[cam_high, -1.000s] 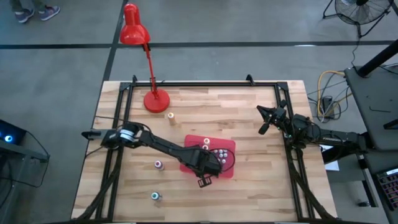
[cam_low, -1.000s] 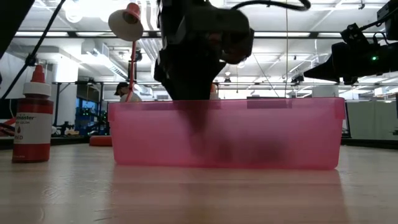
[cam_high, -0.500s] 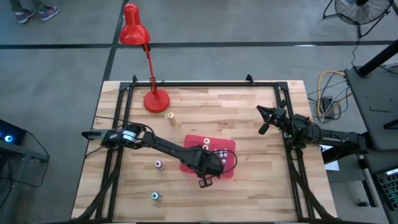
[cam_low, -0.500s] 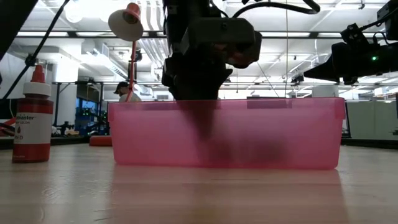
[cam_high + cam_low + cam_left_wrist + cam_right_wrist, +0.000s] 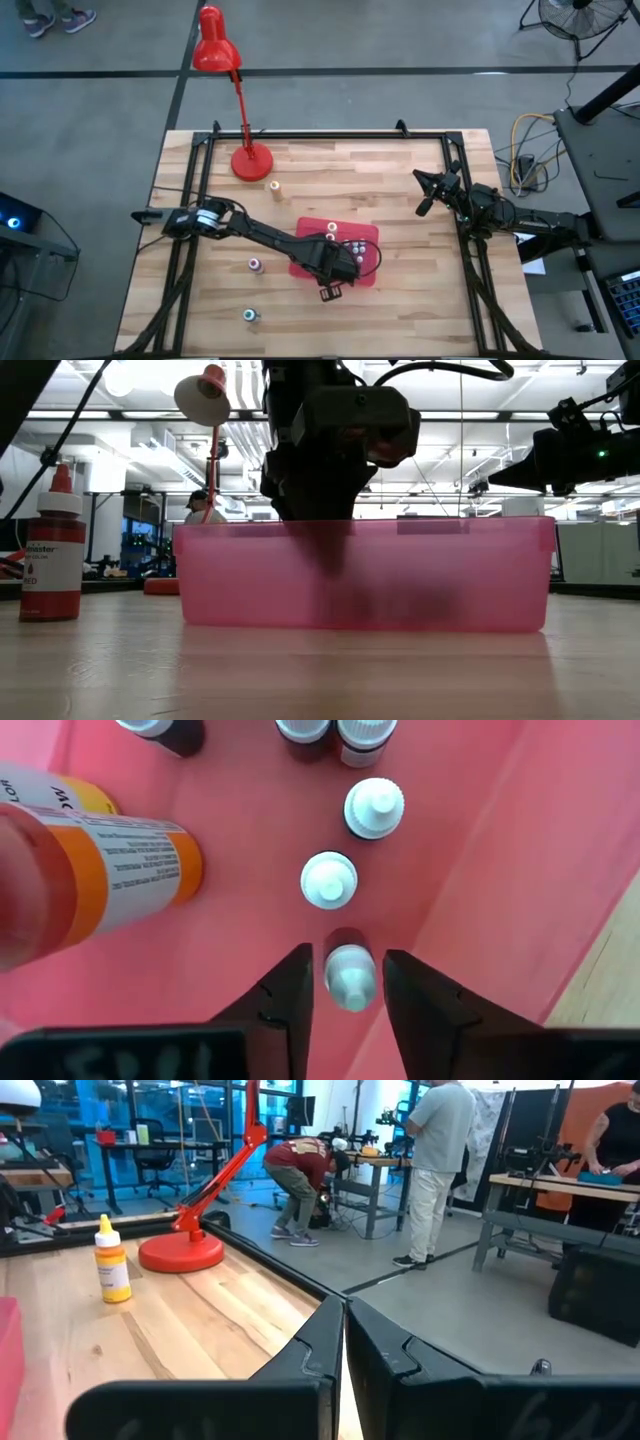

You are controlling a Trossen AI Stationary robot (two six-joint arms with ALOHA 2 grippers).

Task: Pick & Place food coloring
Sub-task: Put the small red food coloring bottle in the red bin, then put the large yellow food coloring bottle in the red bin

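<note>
White-capped food coloring bottles [image 5: 329,880] upright in pink bin [image 5: 520,850]

A red lamp [image 5: 232,90] stands at the far edge of my wooden counter [image 5: 400,180]; beyond it, people [image 5: 435,1160] work at benches [image 5: 560,1205] across the room

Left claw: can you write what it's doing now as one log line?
left claw | open, inside pink bin | fingers around white-capped bottle | right claw | shut, waiting at table's right side
</note>
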